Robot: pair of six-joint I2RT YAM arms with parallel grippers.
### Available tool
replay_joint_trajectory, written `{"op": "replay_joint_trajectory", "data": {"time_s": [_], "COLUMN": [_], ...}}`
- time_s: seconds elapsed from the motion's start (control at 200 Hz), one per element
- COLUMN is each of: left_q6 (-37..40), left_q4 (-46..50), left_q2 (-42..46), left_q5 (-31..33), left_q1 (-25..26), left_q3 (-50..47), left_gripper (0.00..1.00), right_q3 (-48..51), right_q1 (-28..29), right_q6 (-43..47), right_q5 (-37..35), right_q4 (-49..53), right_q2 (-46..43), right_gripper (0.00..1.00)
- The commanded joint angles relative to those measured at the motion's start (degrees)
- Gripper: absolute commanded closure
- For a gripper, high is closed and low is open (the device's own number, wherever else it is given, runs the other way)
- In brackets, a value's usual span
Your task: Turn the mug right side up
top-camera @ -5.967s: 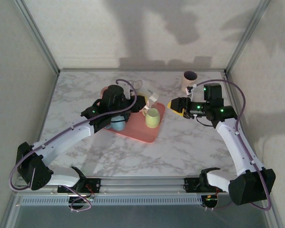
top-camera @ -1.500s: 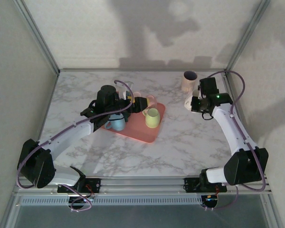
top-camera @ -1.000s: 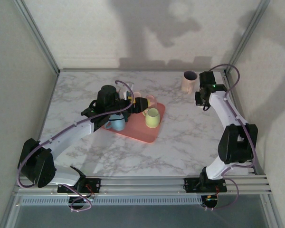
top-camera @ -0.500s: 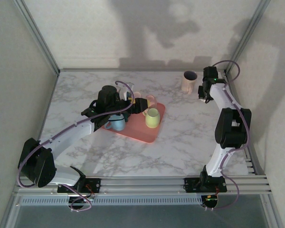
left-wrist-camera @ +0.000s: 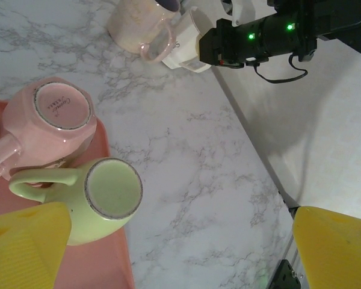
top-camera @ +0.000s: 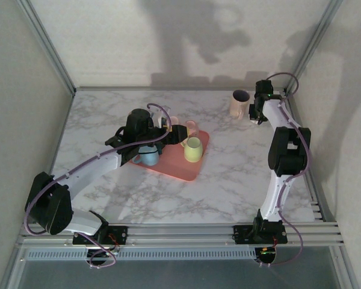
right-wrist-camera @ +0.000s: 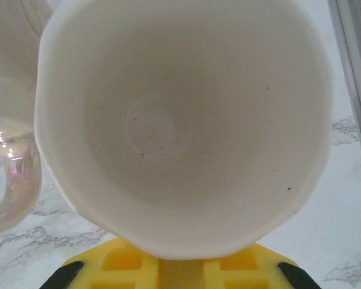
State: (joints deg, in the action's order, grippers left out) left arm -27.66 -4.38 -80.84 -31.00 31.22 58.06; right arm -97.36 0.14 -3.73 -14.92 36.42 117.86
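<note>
You had most to fear from the release: the white mug [right-wrist-camera: 180,120] sat hard against the pearly pink mug [left-wrist-camera: 135,27] in the far right corner of the table [top-camera: 228,180]. I judged that an arm drawn back carelessly could shove one into the other or tip the white one over. Whether its base was down on the marble or hanging just above it I could not tell, so letting go early might have dropped it. The enclosure's frame post stood near on the right, leaving little room to swing. Your right gripper [top-camera: 256,112] was closed on the white mug, its yellow pads showing at the near rim in the wrist view. Your left gripper [left-wrist-camera: 179,253] hung wide open with nothing in it, over the tray [left-wrist-camera: 117,265] by the green mug [left-wrist-camera: 105,198]. An upside-down pink mug [left-wrist-camera: 51,114] also sat on that tray, base showing. The white mug looked glossy, plain and faceted round its rim. Its mouth faced the wrist camera, the inside was bare but for a few dark specks, and it seemed upright or nearly so.
</note>
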Motion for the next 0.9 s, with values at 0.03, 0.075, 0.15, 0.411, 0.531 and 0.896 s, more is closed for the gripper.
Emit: {"op": "replay_joint_trajectory", "data": {"time_s": [0.03, 0.075, 0.15, 0.411, 0.531, 0.896], "left_q6": [-0.7, -0.7, -0.6, -0.5, -0.8, -0.1], "left_q4": [-0.3, -0.3, -0.2, 0.0, 0.1, 1.8], "left_q2": [-0.5, -0.5, -0.4, 0.2, 0.9, 5.9], "left_q5": [1.7, 1.9, 2.0, 2.3, 2.6, 6.1], "left_q1": [-0.5, -0.5, -0.5, -0.5, -0.5, -0.5], "left_q3": [-0.3, -0.4, -0.4, -0.8, -1.2, -3.8], "left_gripper": [0.06, 0.06, 0.06, 0.06, 0.06, 0.05], "right_q3": [-4.7, -5.1, -5.5, -4.8, -4.1, 10.5], "right_q1": [-0.3, -0.3, -0.3, -0.4, -0.3, -0.3], "right_q6": [0.6, 0.6, 0.6, -0.3, -0.7, -5.2], "right_q5": [-0.3, -0.2, -0.1, 0.7, 1.2, 3.7], "right_q4": [-2.5, -2.4, -2.4, -2.0, -1.9, -1.4], "right_q2": [1.6, 2.2, 2.8, 2.3, 0.2, -19.0], "right_gripper": [0.96, 0.95, 0.92, 0.74, 0.65, 0.48]}}
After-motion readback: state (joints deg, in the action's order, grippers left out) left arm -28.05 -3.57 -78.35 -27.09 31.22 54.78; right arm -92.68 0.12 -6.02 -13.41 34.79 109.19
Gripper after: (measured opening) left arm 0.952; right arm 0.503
